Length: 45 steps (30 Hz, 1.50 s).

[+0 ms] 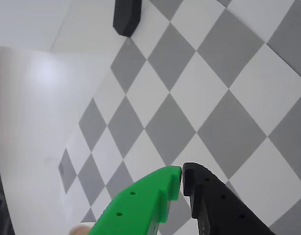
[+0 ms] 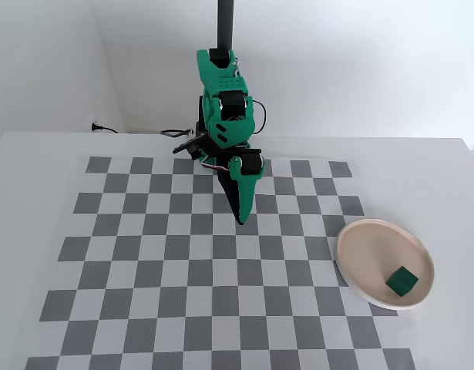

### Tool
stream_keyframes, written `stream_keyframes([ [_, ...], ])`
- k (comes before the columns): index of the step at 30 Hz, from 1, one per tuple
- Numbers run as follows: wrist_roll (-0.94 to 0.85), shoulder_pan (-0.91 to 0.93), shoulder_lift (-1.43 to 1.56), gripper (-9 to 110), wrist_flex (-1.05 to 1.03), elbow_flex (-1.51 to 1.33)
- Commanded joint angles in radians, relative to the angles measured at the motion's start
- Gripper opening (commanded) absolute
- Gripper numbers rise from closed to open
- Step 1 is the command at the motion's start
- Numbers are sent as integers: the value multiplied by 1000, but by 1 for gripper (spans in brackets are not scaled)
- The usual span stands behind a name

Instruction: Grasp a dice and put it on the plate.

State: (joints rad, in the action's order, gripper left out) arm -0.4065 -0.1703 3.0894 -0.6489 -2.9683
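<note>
In the fixed view a small dark green dice (image 2: 402, 280) lies inside the pale pinkish-beige plate (image 2: 368, 247) at the right of the checkerboard. My gripper (image 2: 241, 220) hangs over the board's middle, well left of the plate, tilted well away from straight down. In the wrist view the gripper (image 1: 182, 177) shows a green finger and a black finger with tips touching, shut and holding nothing. A sliver of the plate (image 1: 81, 230) peeks out at the bottom edge of the wrist view; the dice is out of that view.
The grey and white checkerboard mat (image 2: 144, 254) covers the white table. A black post (image 2: 224, 27) rises behind the arm's base, with cables (image 2: 175, 132) along the wall. A dark block (image 1: 126, 17) sits at the wrist view's top edge.
</note>
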Motion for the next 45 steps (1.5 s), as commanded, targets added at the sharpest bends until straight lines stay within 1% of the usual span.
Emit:
stream_keyframes([
  [1, 23, 3, 98, -4, -28, -12],
  [5, 55, 6, 244, -4, -120, -67],
  [9, 95, 26, 245, -4, -110, -97],
  [14, 166, 35, 245, -4, -161, -106],
  [19, 275, 74, 245, -4, -206, -118],
  [25, 281, 150, 245, -4, -258, -126],
  [27, 339, 149, 247, -4, -256, -126],
  [31, 362, 161, 247, -4, -207, -126],
  [34, 342, 156, 247, -4, -244, -126],
  [37, 394, 156, 245, -4, -296, -124],
  [41, 456, 183, 245, -4, -290, -126],
  [45, 460, 183, 245, -4, -296, -126],
])
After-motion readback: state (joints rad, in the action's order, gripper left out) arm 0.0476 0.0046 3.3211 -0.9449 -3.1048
